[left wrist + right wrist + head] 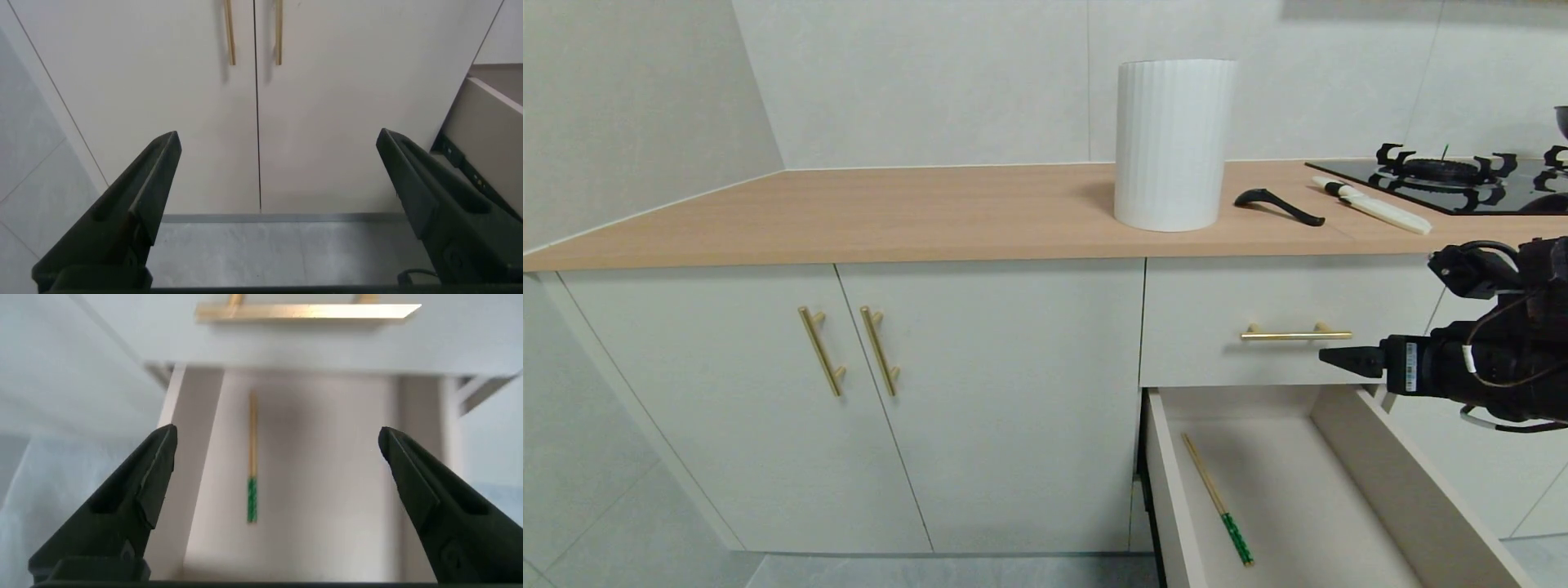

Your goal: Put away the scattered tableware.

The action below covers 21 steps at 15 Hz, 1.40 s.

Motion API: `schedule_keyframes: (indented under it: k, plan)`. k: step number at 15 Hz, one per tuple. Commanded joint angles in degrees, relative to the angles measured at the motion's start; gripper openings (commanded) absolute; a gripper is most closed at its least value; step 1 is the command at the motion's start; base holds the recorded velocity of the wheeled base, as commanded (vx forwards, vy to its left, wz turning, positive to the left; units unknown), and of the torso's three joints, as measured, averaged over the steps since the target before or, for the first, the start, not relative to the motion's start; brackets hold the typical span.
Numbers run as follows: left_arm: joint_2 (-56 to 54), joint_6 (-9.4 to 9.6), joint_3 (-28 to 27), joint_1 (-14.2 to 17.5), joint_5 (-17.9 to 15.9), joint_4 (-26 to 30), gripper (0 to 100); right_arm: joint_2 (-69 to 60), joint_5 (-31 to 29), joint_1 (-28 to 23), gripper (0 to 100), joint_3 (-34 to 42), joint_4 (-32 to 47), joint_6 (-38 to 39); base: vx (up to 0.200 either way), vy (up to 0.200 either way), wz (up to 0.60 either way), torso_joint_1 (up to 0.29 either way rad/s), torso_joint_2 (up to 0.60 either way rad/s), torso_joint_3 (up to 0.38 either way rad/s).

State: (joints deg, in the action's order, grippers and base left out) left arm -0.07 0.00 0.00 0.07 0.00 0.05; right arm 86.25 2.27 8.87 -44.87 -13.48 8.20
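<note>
**Stowing the tableware: one item in the drawer, two left on the counter**

Hanging just in front of the open drawer (1168, 490), the right gripper (1343, 359) has its claw released and carries nothing. A pair of chopsticks (1217, 500) with green ends lies inside the drawer, close along its left wall.

Up on the counter (931, 212), a black spoon (1278, 206) and a white utensil (1372, 206) lie near each other. They sit between the white ribbed container (1172, 143) and the hob (1445, 175), well apart from either arm. The left gripper (275, 139) is likewise spread wide and empty, low down and facing the cabinet doors (327, 122).

Judging by this, the chopsticks are already put away and the step in hand is fetching the next piece. That calls for raising the right arm above the counter edge and bringing it over the black spoon, the nearer of the two. The claw would then clench across the slim handle. The spoon lies flat, so the fingertips probably need to come right down to the wood.
</note>
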Motion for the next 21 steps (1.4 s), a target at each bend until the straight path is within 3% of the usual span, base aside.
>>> schedule_keyframes:
  k: [1,5,9,21]
  plan:
    - [0.07,0.0,0.0,0.01,0.0,-0.05,100,-1.17,0.02,-0.61,100,-0.39,-0.14,0.06,0.0,0.0,0.0,0.0,0.0,0.0]
    - [0.07,0.0,0.0,0.01,0.0,0.04,100,-0.91,0.02,-0.61,100,0.23,-2.07,-0.03,0.0,0.0,0.0,0.0,0.0,0.0]
    - [0.07,0.0,0.0,0.01,0.0,-0.05,100,-0.73,0.02,-0.61,100,0.14,-2.07,-1.0,0.0,0.0,0.0,0.07,-0.23,-0.246]
    - [0.07,0.0,0.0,0.01,0.0,0.04,100,-0.56,0.11,-0.61,100,0.14,-2.43,-1.09,0.0,0.0,0.0,0.163,-0.48,-0.299]
